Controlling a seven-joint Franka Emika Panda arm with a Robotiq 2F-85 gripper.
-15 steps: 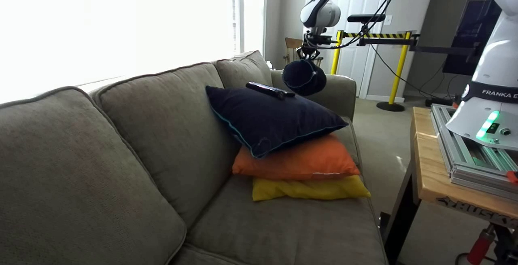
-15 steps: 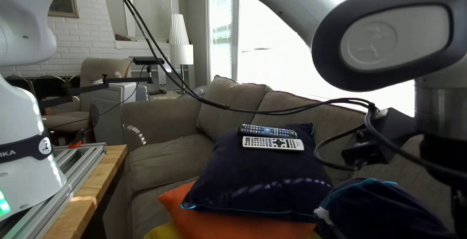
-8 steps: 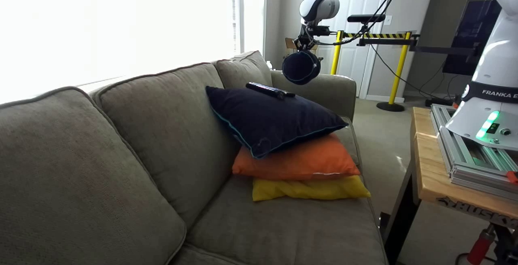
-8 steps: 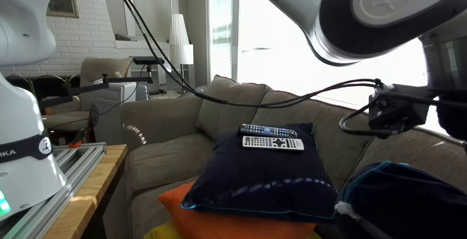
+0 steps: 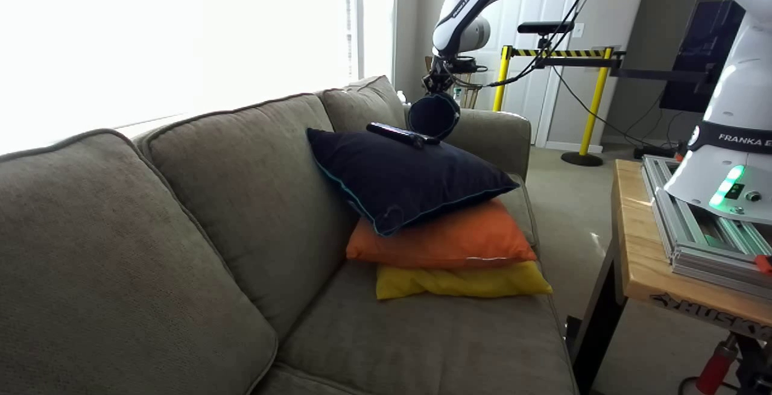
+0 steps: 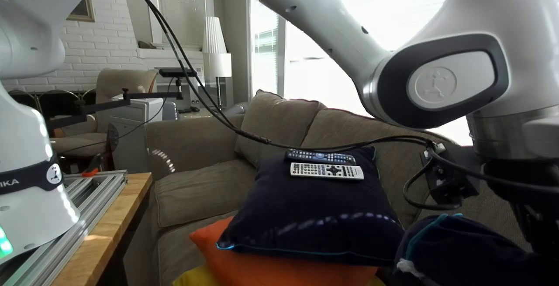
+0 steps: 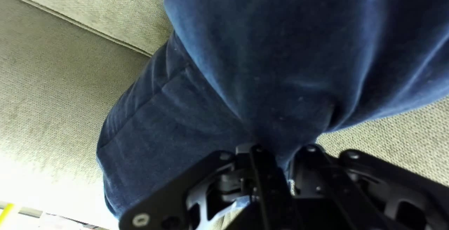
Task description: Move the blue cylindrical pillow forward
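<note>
The blue cylindrical pillow (image 5: 433,116) is a dark navy roll hanging below my gripper (image 5: 438,84) in an exterior view, beyond the large navy square cushion (image 5: 404,178). The pillow also shows at the lower right of an exterior view (image 6: 463,251), with light-blue piping and a white tag. In the wrist view my gripper (image 7: 280,156) is shut on a bunched fold of the pillow (image 7: 287,58), with sofa fabric behind it. Whether the pillow touches the sofa or the square cushion cannot be told.
Two remotes (image 6: 326,171) lie on the navy square cushion. Under it are an orange cushion (image 5: 446,238) and a yellow one (image 5: 464,280), on the grey-brown sofa (image 5: 229,172). The robot stands on a wooden bench (image 5: 639,244). Cables (image 6: 262,139) hang along the arm.
In an exterior view the gripper and held pillow have moved left, rising slightly and then dropping lower. The cushions and remotes have not moved.
</note>
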